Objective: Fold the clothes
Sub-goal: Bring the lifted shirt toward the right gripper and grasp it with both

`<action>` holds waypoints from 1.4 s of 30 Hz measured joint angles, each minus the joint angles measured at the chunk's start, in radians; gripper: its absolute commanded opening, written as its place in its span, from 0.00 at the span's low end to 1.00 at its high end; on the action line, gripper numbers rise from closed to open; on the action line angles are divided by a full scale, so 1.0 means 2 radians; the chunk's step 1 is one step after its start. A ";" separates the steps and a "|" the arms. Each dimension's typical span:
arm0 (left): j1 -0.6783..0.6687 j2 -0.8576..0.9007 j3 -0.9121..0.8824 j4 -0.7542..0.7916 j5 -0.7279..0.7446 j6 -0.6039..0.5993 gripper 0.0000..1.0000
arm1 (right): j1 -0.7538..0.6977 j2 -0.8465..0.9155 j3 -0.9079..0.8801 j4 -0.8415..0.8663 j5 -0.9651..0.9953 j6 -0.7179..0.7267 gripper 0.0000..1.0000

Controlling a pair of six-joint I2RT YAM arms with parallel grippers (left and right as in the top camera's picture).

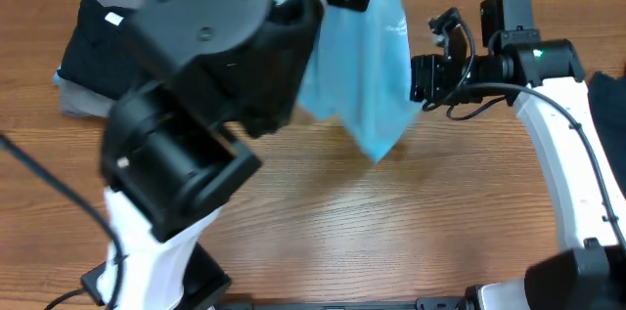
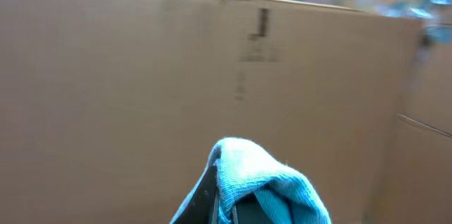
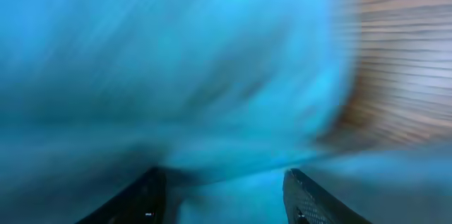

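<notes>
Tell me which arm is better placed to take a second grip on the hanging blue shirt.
Right. The left pincer is shut on the light blue shirt, holding it up. The right pincer is open beside the hanging cloth, which fills its wrist view.

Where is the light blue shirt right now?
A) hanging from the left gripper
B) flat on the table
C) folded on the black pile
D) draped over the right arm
A: the left wrist view shows the light blue shirt bunched in the left gripper, and overhead it hangs above the table.
</notes>
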State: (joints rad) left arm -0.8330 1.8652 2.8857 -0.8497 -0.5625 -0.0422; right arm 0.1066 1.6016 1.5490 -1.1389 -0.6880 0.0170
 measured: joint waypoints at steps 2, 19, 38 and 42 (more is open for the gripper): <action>-0.010 0.014 -0.001 0.022 -0.041 0.013 0.04 | 0.018 -0.014 0.000 0.001 -0.004 -0.005 0.61; -0.035 0.041 -0.007 0.150 -0.202 0.134 0.04 | 0.146 -0.031 0.000 0.033 0.085 -0.012 0.62; -0.035 0.042 -0.007 0.314 -0.331 0.259 0.04 | 0.283 -0.079 0.000 0.052 0.101 -0.010 0.56; -0.040 0.042 -0.007 0.317 -0.337 0.272 0.05 | 0.307 -0.079 0.000 0.089 0.142 0.014 0.55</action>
State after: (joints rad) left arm -0.9123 1.9488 2.8712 -0.2157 -1.2366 0.5022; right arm 0.7204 1.4429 1.5482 -0.9604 -0.4042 0.0452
